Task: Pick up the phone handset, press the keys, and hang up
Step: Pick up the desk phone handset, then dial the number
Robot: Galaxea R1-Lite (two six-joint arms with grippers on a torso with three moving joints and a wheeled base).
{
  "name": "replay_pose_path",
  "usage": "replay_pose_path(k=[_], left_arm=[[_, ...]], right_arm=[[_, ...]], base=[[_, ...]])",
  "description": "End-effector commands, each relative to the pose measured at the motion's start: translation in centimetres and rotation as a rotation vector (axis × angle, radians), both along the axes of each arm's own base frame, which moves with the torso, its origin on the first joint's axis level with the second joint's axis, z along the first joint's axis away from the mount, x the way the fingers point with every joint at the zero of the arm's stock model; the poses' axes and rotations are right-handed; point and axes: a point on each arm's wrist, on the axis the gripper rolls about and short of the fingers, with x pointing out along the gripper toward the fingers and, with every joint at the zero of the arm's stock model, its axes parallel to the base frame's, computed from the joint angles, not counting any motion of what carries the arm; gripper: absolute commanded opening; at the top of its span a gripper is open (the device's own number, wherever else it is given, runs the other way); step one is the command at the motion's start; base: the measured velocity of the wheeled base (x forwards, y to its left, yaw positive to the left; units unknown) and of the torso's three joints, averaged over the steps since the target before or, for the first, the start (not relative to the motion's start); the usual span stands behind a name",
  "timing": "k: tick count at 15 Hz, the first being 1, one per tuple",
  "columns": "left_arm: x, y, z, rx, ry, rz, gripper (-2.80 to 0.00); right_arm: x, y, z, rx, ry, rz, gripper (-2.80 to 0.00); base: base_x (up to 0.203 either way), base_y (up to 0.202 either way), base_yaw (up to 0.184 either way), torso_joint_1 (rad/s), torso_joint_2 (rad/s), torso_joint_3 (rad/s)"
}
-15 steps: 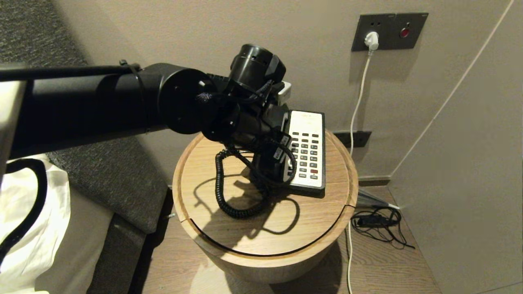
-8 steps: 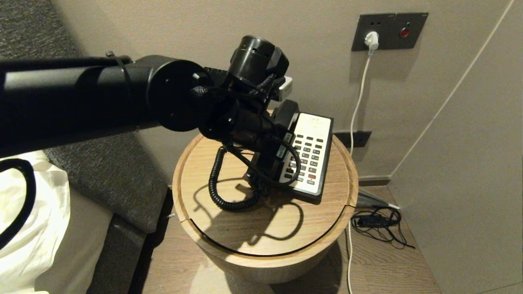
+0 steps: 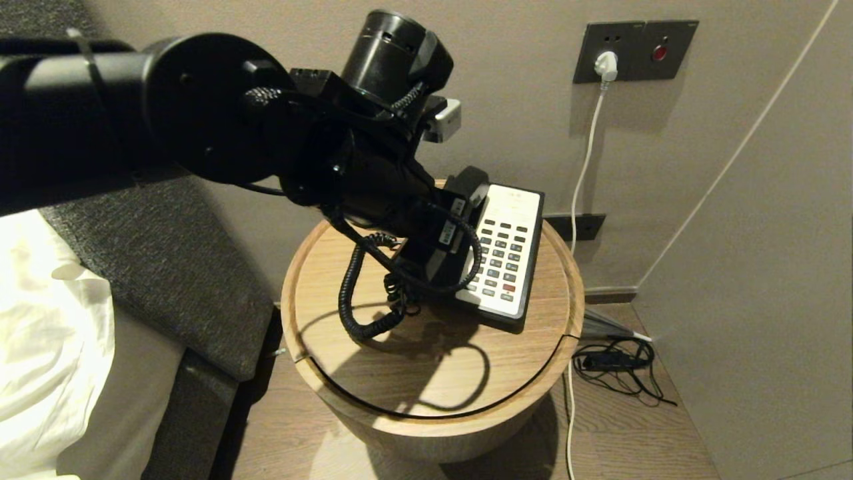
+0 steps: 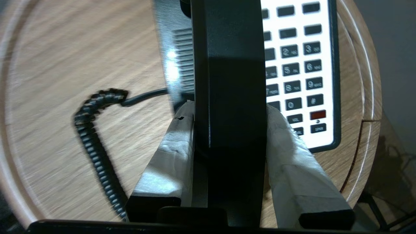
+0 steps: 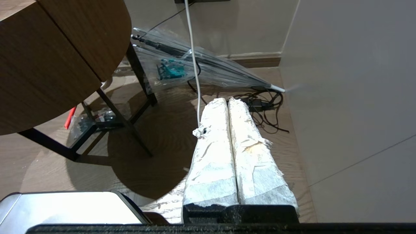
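**Handset lifted clear of the phone**

Now, from the head view, the left arm (image 3: 200,127) reaches in from the upper left of the frame and ends above the round wooden counter (image 3: 426,373) at centre. Its left gripper (image 3: 426,250) holds the black handset (image 3: 466,190) raised over the left edge of the phone (image 3: 506,257), which lies on the counter's right half with its keypad facing up. A coiled cord (image 3: 350,293) hangs from the handset and loops down to the counter left of the phone. A white cable (image 3: 586,160) runs down from a wall socket (image 3: 633,50) at upper right.

From the left wrist view, the jaws are clenched on the handset (image 4: 230,97), one taped finger (image 4: 169,152) on each side of it. The phone (image 4: 302,74) sits at upper right, the cord (image 4: 97,130) at left, on the counter (image 4: 65,65).

From the right wrist view, the right gripper (image 5: 229,104) hangs low over the floor, its jaws pressed together and grasping nothing. The counter (image 5: 48,58) fills the upper left; a clear umbrella (image 5: 195,68) lies on the floor beyond.
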Motion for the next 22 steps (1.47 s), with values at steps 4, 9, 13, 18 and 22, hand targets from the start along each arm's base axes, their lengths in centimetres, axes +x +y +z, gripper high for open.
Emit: replay_pose_path(k=[4, 9, 13, 18, 22], left_arm=[[-0.7, 2.7, 2.8, -0.156, -0.003, 0.078, -2.8], [-3.3, 4.3, 5.6, -0.324, 0.007, 0.096, -2.8], [-3.9, 5.0, 5.8, -0.353, 0.022, 0.13, -2.8], [-4.0, 5.1, 5.7, -0.343, 0.023, 0.125, -2.8], [-4.4, 5.5, 5.3, -0.324, 0.033, 0.131, -2.8]], right_arm=[[0.0, 0.0, 0.0, -0.001, 0.001, 0.001, -2.8], [0.0, 0.0, 0.0, -0.001, 0.001, 0.001, -2.8], [0.0, 0.0, 0.0, -0.002, 0.002, 0.001, -2.8], [0.0, 0.0, 0.0, 0.003, 0.002, 0.001, -2.8], [-0.3, 0.1, 1.9, 0.008, -0.054, 0.021, -2.8]], base=[[0.0, 0.0, 0.0, 0.0, 0.0, 0.0], [0.0, 0.0, 0.0, 0.0, 0.0, 0.0], [0.0, 0.0, 0.0, 0.0, 0.0, 0.0], [0.0, 0.0, 0.0, 0.0, 0.0, 0.0], [0.0, 0.0, 0.0, 0.0, 0.0, 0.0]])
